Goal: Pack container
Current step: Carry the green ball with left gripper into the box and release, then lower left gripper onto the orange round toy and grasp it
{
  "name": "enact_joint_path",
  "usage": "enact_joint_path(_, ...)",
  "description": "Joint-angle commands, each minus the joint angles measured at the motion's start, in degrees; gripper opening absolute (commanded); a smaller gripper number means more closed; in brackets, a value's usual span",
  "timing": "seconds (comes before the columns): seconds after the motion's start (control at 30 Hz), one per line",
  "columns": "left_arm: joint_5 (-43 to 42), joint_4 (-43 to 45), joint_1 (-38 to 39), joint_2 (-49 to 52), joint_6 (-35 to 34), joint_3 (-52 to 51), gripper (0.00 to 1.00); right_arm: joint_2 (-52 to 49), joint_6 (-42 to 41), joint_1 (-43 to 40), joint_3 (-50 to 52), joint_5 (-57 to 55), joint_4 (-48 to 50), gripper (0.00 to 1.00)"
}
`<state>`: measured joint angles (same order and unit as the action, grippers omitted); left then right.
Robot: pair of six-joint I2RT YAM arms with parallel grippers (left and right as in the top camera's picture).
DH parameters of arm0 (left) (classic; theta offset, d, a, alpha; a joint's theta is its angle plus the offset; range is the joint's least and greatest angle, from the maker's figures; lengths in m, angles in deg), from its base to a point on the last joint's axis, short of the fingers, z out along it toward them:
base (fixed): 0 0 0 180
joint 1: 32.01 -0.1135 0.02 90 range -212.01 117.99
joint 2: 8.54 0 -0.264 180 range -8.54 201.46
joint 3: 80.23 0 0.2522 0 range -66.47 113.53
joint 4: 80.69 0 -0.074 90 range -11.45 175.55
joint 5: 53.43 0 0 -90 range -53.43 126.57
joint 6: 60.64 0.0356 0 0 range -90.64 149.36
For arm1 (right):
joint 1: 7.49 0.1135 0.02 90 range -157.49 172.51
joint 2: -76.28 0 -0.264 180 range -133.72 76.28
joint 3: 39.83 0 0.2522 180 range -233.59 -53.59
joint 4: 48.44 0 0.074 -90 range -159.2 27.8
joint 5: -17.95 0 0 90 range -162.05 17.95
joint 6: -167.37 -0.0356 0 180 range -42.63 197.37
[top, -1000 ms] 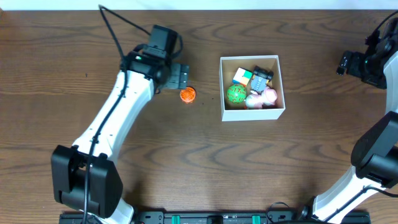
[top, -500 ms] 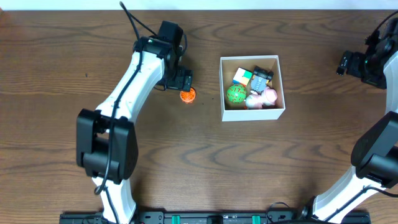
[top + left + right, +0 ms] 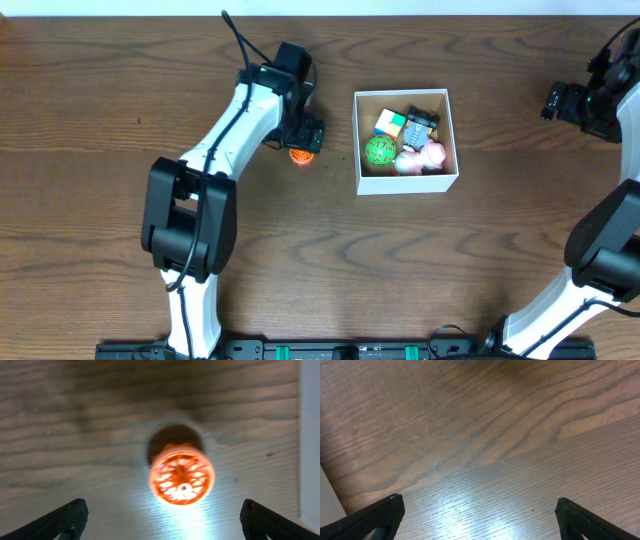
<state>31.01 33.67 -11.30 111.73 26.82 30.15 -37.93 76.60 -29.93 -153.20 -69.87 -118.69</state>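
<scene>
**Container nearly full, one ball outside**

Container (image 3: 408,182) sits on the surface (image 3: 330,260) at about 2 o'clock from its middle, upright and open at the top. A green ball (image 3: 380,151), a pink toy (image 3: 425,157), a coloured cube (image 3: 390,122) and a dark toy (image 3: 421,120) lie crowded together inside it. An orange ball (image 3: 300,156) rests alone on the wood at 9 o'clock from the container, near it but apart.

Left gripper (image 3: 303,138) hangs directly over that ball, released and spread wide. In the wrist view the ball lies between the two fingertips and ahead of them, touching neither, and the container's white wall shows at the 3 o'clock edge. That placement reads as the line-up for a straight descent, with the fingers wide enough to straddle the ball.

Right gripper (image 3: 555,102) is parked well off at 3 o'clock from the container, also released and holding nothing. It looks down on bare wood, probably kept clear of the left arm's path.

The ball is round and could roll if one finger nudges it first.
</scene>
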Motion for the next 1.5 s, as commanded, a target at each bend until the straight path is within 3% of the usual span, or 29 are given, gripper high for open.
enact_joint_path(0.0, -0.46, 0.17, 1.03, 0.87, 0.98, 1.01, 0.98, -0.39, 0.63, -0.39, 0.11, 0.24, -0.04, 0.99)
enact_joint_path(1.47, -0.46, 2.97, 0.85, 7.85, -0.96, 0.83, 0.98, -0.39, 0.63, -0.39, 0.11, 0.24, -0.04, 0.99)
